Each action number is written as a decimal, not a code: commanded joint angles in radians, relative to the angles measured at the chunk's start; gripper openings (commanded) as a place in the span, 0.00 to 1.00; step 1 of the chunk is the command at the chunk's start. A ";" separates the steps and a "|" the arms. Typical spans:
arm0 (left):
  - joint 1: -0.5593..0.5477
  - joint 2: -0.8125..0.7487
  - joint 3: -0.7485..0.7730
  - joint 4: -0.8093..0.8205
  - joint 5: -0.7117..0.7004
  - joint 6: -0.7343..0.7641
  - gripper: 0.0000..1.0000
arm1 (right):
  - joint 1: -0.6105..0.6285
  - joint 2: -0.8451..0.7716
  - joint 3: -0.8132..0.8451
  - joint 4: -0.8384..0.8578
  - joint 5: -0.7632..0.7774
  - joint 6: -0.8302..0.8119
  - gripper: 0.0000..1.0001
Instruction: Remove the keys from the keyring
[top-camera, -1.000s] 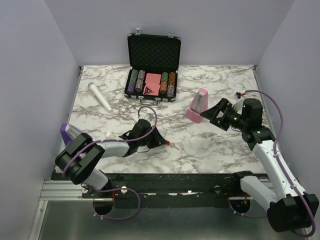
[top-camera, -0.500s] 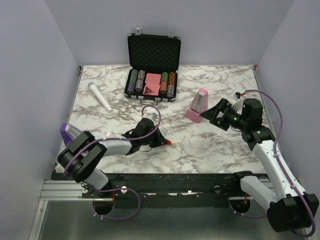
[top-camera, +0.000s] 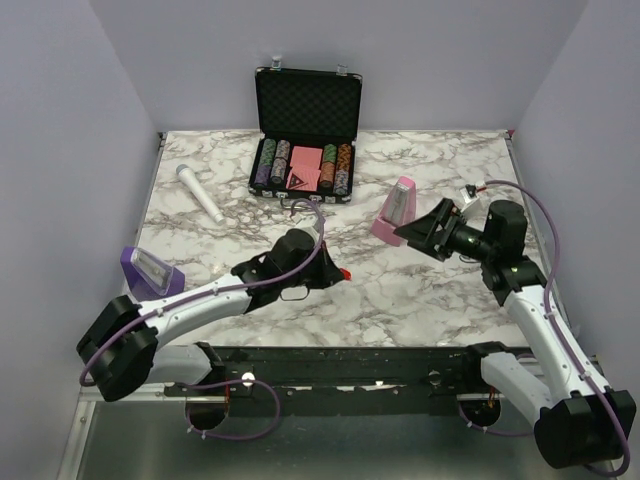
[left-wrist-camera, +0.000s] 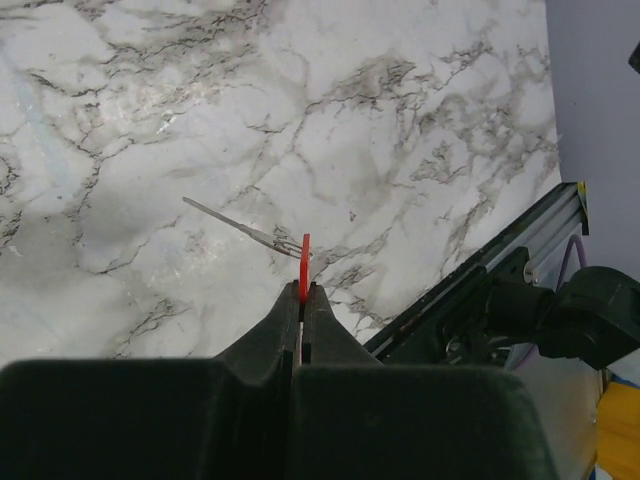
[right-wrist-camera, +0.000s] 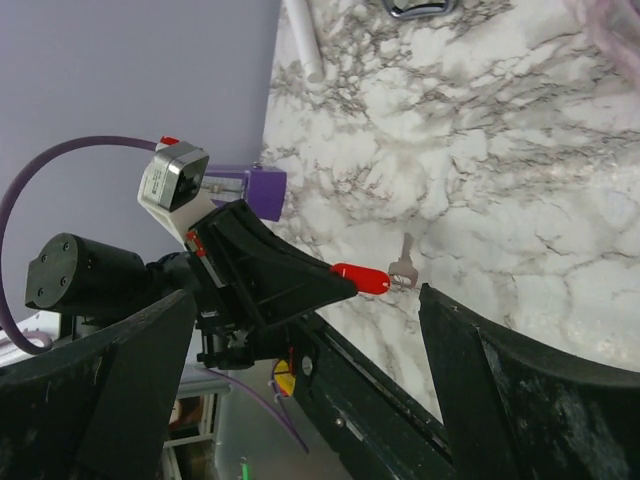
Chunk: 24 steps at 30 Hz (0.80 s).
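1. Left fingers (left-wrist-camera: 283, 322) are pinched shut on the red keyring (left-wrist-camera: 304, 262), apparently lifted off the tabletop (left-wrist-camera: 400, 120) so the keys (left-wrist-camera: 245, 228) hang free for the other arm.
2. Right fingers (right-wrist-camera: 520, 400) gape wide, empty, facing it.
3. The right wrist view shows the keys flat-on; the left wrist view shows them only edge-on.

The left end effector (top-camera: 333, 276) clamps the red keyring (top-camera: 345, 273) over the marble table (top-camera: 430, 292).
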 joint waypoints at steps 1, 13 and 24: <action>-0.031 -0.104 0.058 -0.168 -0.102 0.038 0.00 | 0.012 -0.044 -0.014 0.145 -0.115 0.074 1.00; -0.042 -0.325 0.251 -0.460 -0.213 -0.031 0.00 | 0.189 -0.012 0.026 0.423 -0.087 0.140 1.00; -0.039 -0.417 0.473 -0.821 -0.358 -0.172 0.00 | 0.559 0.291 0.259 0.549 0.117 0.019 0.97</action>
